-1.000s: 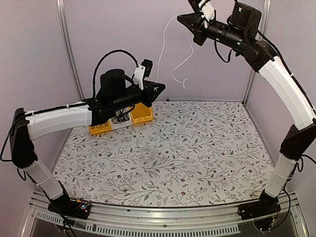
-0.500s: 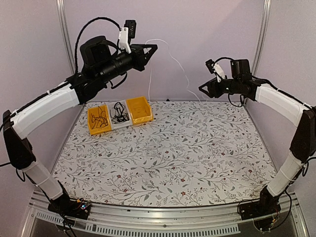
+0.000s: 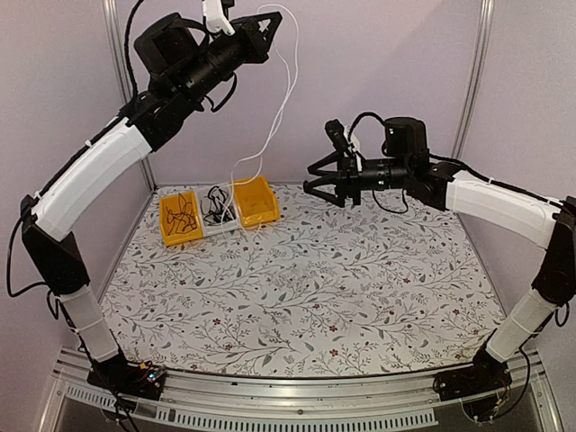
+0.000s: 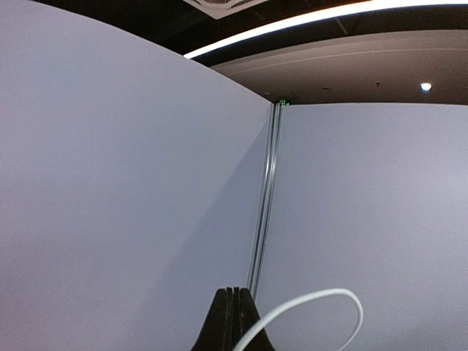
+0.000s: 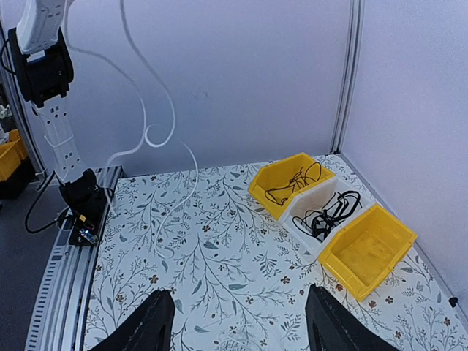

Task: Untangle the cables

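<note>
My left gripper (image 3: 273, 20) is raised high at the back left, shut on the white cable (image 3: 286, 85). That cable loops out from the closed tips and dangles in the air in front of the bins. In the left wrist view the fingertips (image 4: 232, 294) are pressed together, and the white cable (image 4: 314, 297) arcs out to the right. My right gripper (image 3: 317, 183) hovers open over the back middle of the table with nothing in it. Its wrist view shows the gripper (image 5: 240, 292) wide open and the white cable (image 5: 172, 117) dangling ahead. Black cables (image 3: 183, 210) lie in the bins.
Three bins stand at the back left: a yellow bin (image 3: 183, 238) with black cord, a white bin (image 3: 221, 229) with a black tangle (image 5: 329, 212), and a bare yellow bin (image 3: 256, 205). Purple walls enclose the floral table (image 3: 342, 288).
My left arm has lifted higher with the white cable. My right gripper has opened, let the cable go, and swung down and left over the table.
</note>
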Robot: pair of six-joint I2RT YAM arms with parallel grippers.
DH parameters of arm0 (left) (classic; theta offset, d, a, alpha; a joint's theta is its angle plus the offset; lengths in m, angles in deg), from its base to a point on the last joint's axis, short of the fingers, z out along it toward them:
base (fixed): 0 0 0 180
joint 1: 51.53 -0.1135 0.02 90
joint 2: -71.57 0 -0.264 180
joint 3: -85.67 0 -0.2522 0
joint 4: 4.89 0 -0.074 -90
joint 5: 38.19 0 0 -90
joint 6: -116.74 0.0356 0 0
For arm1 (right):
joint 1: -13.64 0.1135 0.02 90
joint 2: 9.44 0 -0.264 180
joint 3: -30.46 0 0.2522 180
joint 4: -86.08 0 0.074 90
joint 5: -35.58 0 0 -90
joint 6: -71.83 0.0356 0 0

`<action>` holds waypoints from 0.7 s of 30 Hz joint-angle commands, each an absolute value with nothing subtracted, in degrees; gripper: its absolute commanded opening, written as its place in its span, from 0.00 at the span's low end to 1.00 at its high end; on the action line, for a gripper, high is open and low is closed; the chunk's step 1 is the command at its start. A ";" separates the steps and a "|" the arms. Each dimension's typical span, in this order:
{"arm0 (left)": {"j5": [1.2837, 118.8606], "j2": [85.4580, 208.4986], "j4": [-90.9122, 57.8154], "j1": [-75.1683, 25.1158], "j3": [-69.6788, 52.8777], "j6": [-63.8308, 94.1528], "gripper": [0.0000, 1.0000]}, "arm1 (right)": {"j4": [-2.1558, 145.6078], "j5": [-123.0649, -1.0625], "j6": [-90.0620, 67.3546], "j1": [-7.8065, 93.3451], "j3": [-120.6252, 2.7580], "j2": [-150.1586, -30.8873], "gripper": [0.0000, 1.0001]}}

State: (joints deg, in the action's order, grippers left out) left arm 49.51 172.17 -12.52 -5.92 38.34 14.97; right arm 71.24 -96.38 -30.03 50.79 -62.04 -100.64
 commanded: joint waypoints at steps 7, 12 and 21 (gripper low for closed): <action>47.51 180.96 -9.64 -5.21 59.35 20.85 0.00 | 73.69 -100.29 -26.26 50.74 -65.90 -111.65 0.71; 45.93 181.81 -11.35 -6.63 57.85 26.27 0.00 | 69.42 -97.52 -28.16 50.20 -65.15 -112.90 0.70; 48.03 182.04 -11.79 -13.59 50.98 22.88 0.00 | 63.39 -94.50 -33.60 47.57 -53.97 -105.45 0.71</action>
State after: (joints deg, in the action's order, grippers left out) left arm 47.04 181.55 -11.47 -10.07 54.06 24.13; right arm 67.63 -96.60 -30.81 48.62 -58.04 -109.97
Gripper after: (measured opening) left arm 0.015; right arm 0.710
